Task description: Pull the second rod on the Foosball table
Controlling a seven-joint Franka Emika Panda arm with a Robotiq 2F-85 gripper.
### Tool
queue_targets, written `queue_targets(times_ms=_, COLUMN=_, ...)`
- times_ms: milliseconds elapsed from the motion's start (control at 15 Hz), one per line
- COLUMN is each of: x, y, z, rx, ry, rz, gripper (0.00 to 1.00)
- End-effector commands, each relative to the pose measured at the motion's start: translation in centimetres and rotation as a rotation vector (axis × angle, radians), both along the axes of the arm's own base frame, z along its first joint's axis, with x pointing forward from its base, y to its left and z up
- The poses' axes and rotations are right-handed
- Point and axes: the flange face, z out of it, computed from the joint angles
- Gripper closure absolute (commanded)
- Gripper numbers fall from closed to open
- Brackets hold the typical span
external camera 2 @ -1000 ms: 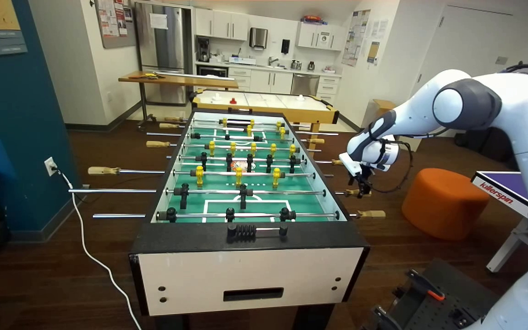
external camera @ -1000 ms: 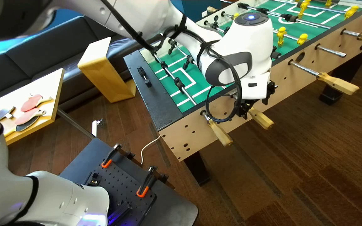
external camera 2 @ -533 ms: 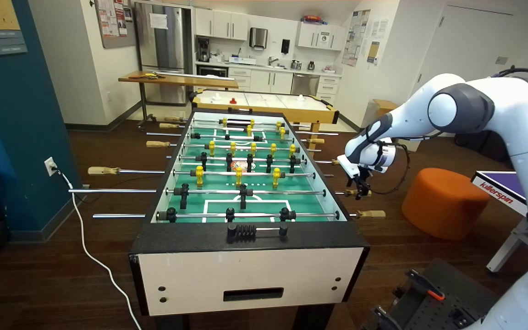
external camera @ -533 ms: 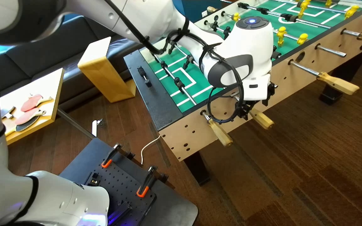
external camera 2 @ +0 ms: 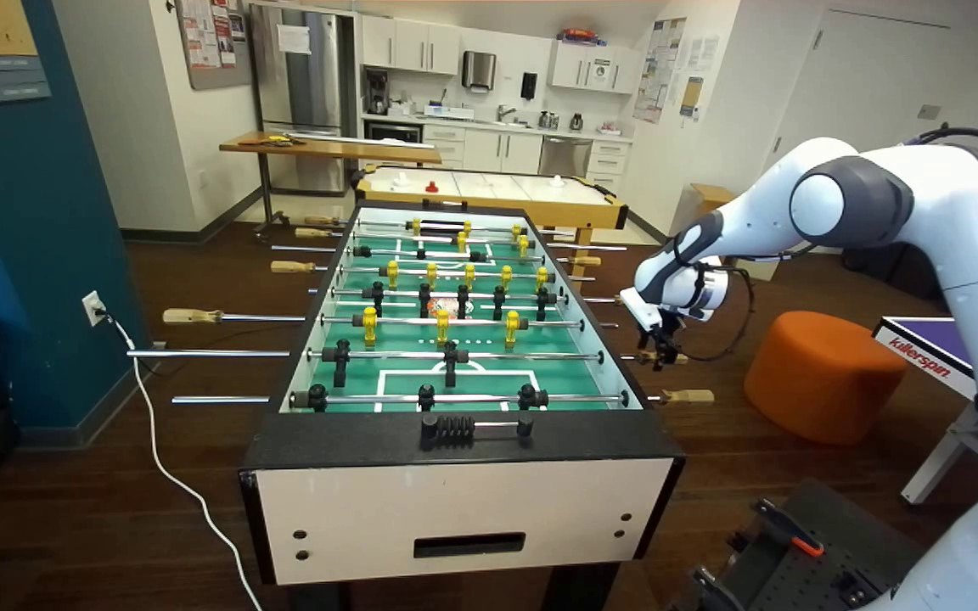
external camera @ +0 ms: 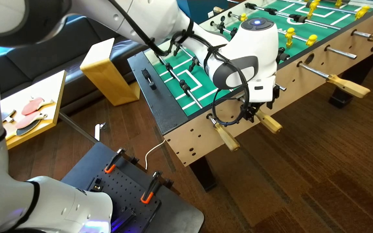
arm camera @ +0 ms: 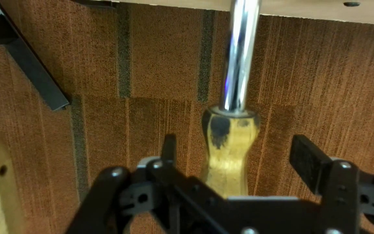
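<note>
Gripper: fingers spread wide, one to each side of the second-rod handle; nothing held. Gaps show on both sides at the fingertips; lower contact is hidden.
Handle depth: whether the wood lies level with the fingertips cannot be told.
Second rod: chrome, running from its handle toward the table side.
First-rod handle: near the gripper, apart from it.
Foosball table: in an exterior view, the rod concerned is second from the near end.
Task, done: alignment, apparently.
Task, remaining: grip, then pull outward.
</note>
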Motion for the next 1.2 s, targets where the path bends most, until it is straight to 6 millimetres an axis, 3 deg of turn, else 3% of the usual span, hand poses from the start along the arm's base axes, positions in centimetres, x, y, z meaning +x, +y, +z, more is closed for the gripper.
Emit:
queue_targets(times_ms=0, x=0.3, y=0.3, z=0.7, rx=0.015, ry=-0.004, rz=-0.008, gripper=0.41)
queue_targets(times_ms=467, x=-0.1, y=0.3, z=0.8, rx=0.017, ry=0.006, rz=-0.017, gripper=0.92)
queue_targets(times_ms=800, x=-1.5, y=-1.8, z=2.5, rx=0.010, ry=-0.001, rz=-0.063, gripper=0.92)
queue_targets(times_ms=1133, x=-4.3, y=-6.4, z=3.5, rx=0.008, ry=0.003, rz=-0.139, gripper=0.92)
